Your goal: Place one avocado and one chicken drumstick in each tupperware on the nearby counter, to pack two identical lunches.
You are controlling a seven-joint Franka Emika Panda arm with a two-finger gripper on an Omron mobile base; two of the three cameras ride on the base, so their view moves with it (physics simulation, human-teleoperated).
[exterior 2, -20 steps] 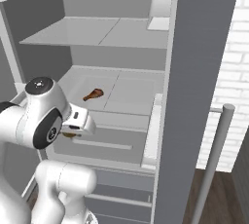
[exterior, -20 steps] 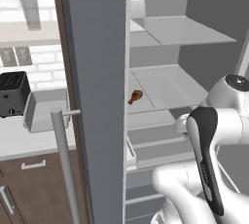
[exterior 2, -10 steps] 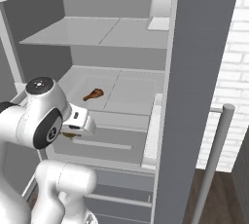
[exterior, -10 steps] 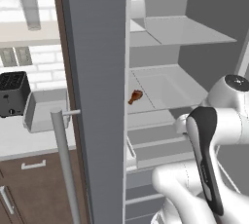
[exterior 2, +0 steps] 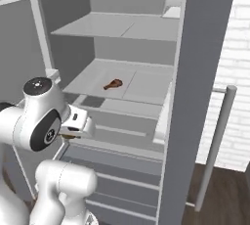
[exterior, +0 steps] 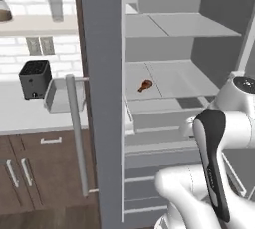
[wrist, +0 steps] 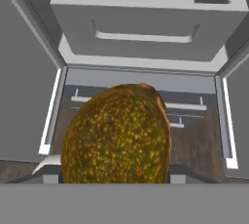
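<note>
The gripper (exterior 2: 68, 132) holds an olive-brown avocado (wrist: 118, 135) between its half-closed fingers, low in front of the open fridge. The tupperware (exterior: 62, 95) sits on the counter (exterior: 30, 116) well off to the arm's left, beyond the fridge door.

Pale grey flat fridge shelf (exterior: 184, 81), middle level of the open compartment: one small glossy reddish-brown club-shaped chicken drumstick (exterior: 145, 85) lies on it, towards the front edge and the door-side edge, apart from the back wall; seen also from the other side (exterior 2: 113, 84). The shelf above (exterior: 184, 24), equally pale grey, carries nothing discernible. Off-white flat desk (exterior: 20, 116) over dark brown cabinets, beside the fridge: a black slotted box-shaped toaster (exterior: 35, 78) stands near its back edge against the brick wall; a shallow light-grey rectangular tupperware tray (exterior: 60, 96) with raised flared rim sits just beside it, nearer the fridge end.
</note>
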